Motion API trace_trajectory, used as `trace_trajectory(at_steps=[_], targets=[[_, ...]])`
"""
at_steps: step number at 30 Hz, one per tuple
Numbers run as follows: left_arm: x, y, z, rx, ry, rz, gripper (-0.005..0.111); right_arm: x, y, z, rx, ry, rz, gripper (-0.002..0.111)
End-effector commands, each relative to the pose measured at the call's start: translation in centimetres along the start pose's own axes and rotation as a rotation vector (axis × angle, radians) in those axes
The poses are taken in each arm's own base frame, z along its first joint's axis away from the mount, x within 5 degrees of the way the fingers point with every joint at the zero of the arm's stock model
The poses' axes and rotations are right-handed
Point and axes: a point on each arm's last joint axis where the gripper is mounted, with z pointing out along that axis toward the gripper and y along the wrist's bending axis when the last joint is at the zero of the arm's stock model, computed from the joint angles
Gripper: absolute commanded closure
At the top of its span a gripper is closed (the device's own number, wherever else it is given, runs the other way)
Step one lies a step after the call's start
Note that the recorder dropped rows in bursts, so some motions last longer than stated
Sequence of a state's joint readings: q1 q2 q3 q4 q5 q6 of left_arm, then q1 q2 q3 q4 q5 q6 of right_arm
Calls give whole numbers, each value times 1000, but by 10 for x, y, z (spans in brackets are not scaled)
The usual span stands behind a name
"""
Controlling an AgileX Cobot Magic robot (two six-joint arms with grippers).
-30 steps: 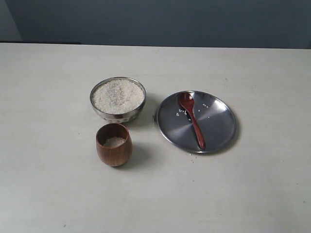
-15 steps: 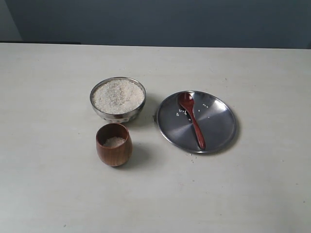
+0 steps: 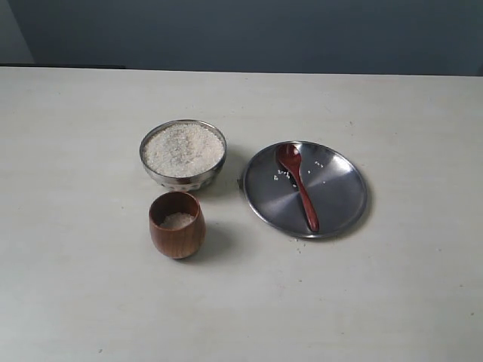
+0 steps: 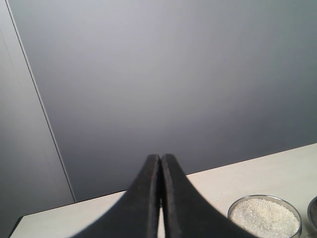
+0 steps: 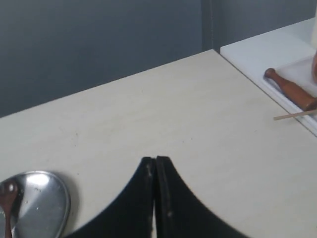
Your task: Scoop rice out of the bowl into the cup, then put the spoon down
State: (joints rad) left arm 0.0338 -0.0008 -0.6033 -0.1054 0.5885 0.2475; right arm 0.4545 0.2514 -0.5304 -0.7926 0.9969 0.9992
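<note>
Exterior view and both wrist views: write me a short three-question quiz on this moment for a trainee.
1. True or false: the spoon lies on the steel plate.
2. Which holds more rice? A: the bowl. B: the cup. C: both hold the same.
3. Fill in: the left tool and the right tool are both ___ (open or shut).

Key: 1 true. 2 A; the bowl is filled near its rim, while the cup has only a little at the bottom. 3 shut, with nothing held.
</note>
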Motion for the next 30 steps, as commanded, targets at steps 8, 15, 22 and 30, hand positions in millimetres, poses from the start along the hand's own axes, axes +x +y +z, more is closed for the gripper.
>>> trace_trajectory(at_steps=[8, 15, 22, 30], targets=[[-2, 0, 0, -7, -6, 4, 106, 12, -37, -52, 238, -275, 228, 108], [-2, 0, 0, -7, -6, 4, 106, 14, -38, -58, 339, -302, 256, 108], [-2, 0, 0, -7, -6, 4, 106, 14, -38, -58, 339, -302, 256, 108], [-2, 0, 0, -7, -6, 4, 106, -12, -3, -63, 20, -573, -121, 108]])
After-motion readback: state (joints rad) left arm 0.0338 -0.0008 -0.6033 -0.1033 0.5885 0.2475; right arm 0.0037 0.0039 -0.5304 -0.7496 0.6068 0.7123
